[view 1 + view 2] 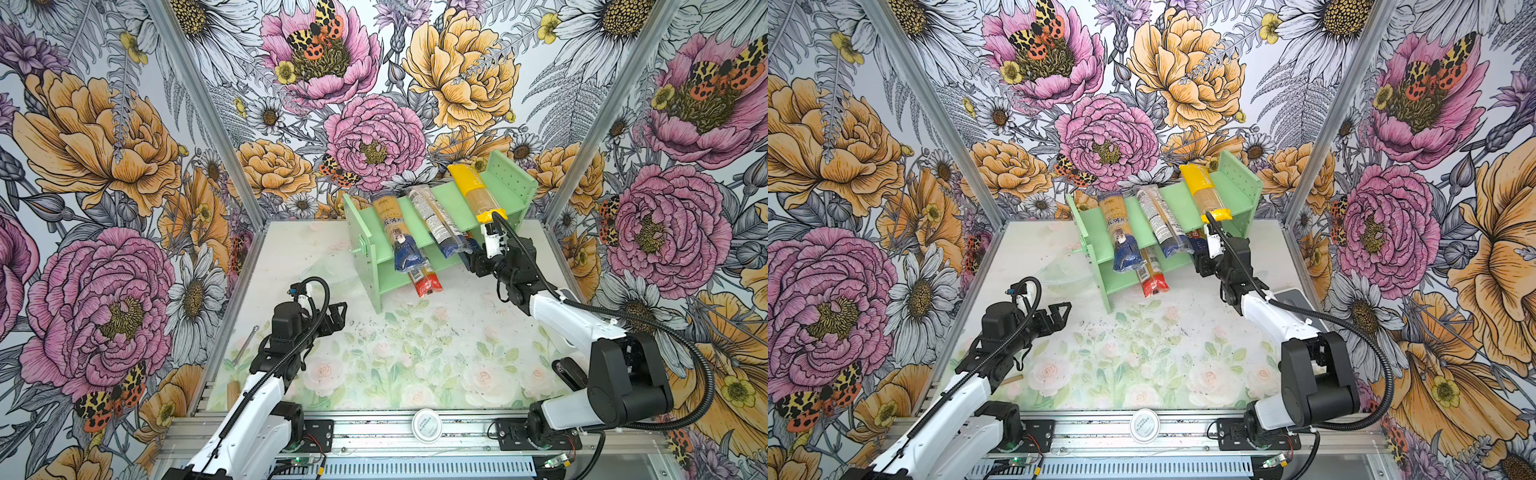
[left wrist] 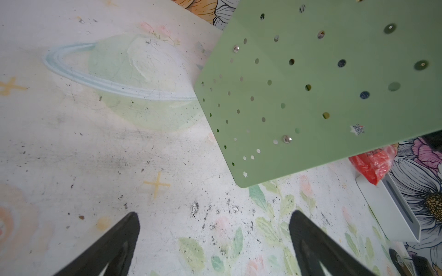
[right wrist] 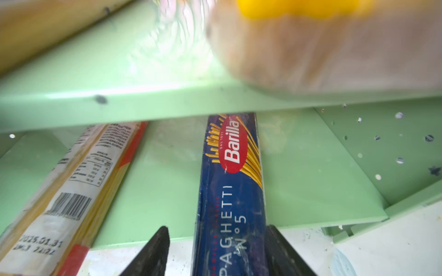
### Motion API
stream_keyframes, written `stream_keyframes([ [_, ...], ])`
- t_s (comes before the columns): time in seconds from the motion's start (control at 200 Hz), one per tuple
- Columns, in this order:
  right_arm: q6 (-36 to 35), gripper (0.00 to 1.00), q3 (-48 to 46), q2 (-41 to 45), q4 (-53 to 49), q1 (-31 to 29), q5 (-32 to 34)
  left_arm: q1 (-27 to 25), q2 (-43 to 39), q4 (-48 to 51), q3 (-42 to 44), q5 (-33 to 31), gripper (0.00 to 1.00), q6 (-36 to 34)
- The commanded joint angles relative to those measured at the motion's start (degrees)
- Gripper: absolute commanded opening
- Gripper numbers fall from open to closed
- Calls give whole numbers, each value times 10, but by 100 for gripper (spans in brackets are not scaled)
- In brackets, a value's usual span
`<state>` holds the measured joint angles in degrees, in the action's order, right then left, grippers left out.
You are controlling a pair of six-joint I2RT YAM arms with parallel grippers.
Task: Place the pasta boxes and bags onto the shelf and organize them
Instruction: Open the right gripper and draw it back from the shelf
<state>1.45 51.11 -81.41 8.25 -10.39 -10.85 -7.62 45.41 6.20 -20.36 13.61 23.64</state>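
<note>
Your shelf (image 1: pixel 365 249) stands askew at the back; its top tier carries two clear packs (image 1: pixel 395 224) and the yellow pack (image 1: pixel 471 189), the lower tier the red pack (image 1: pixel 424 282) and the blue pack (image 3: pixel 229 191); the blue pack's long axis runs straight ahead between your right gripper's (image 3: pixel 217 228) parted jaws, apparently unclamped; your left gripper (image 2: pixel 214 213) is farther off, spread and empty.

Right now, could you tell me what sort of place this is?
Likely a robot test booth: floral-printed walls on an aluminium frame, and two bench-mounted arms facing a small green shelf.
</note>
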Motion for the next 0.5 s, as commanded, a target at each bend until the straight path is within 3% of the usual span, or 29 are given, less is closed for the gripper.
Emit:
stream_keyframes([
  [0.0, -26, 65, -15, 38, -44, 4, -16, 6, 3, -4, -14, 7, 99, -6],
  [0.245, -54, 66, -33, 126, -136, 9, -33, 7, 3, -9, -18, 4, 99, -6],
  [0.495, -61, 73, -79, 224, -163, 35, -44, 7, 8, -12, -30, -6, 99, -7],
])
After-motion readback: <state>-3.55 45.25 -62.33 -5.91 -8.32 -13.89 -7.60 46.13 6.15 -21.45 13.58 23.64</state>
